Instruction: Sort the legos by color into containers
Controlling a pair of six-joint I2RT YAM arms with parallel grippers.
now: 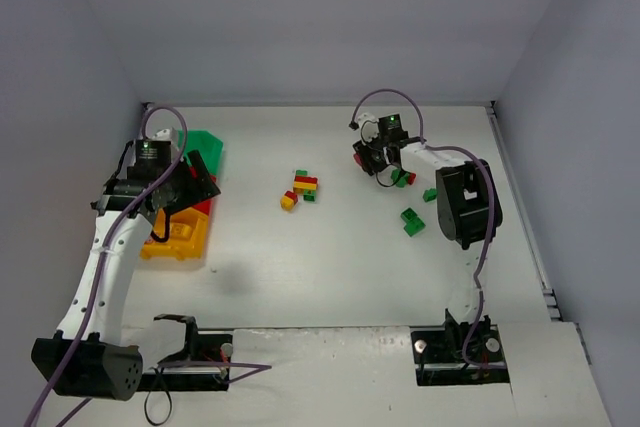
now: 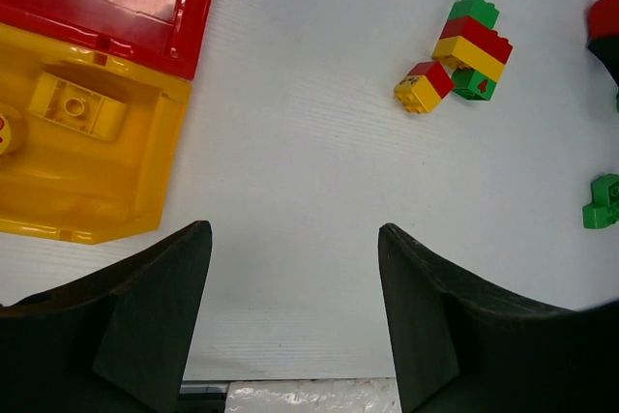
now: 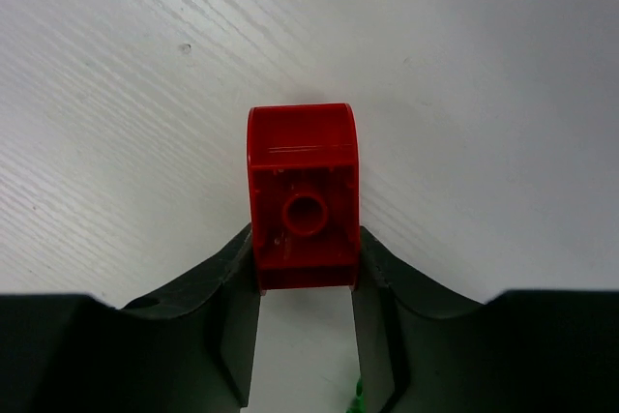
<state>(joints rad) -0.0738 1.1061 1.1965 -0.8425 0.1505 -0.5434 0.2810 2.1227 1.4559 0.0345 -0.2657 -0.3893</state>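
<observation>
Right claw (image 3: pixel 306 273) pinching small glossy red plastic brick (image 3: pixel 303 171) across its flat side walls, over white surface (image 3: pixel 464 65) (lifted or resting: cannot tell). Light, stiff, slick; squeeze square or it squirts out. Left claw (image 2: pixel 295 287) spread, empty, near yellow plastic bin (image 2: pixel 58 181).

Green bin (image 1: pixel 207 145), red bin (image 2: pixel 116 2) and yellow bin (image 2: pixel 87 181) sit left. A mixed stack (image 1: pixel 304 187) lies centre. The right pincer (image 3: pixel 306 250) clamps a red brick (image 3: pixel 303 171).

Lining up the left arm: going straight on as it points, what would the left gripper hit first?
Likely bare table, between the yellow bin and the mixed-colour brick stack; depth is unclear.
</observation>
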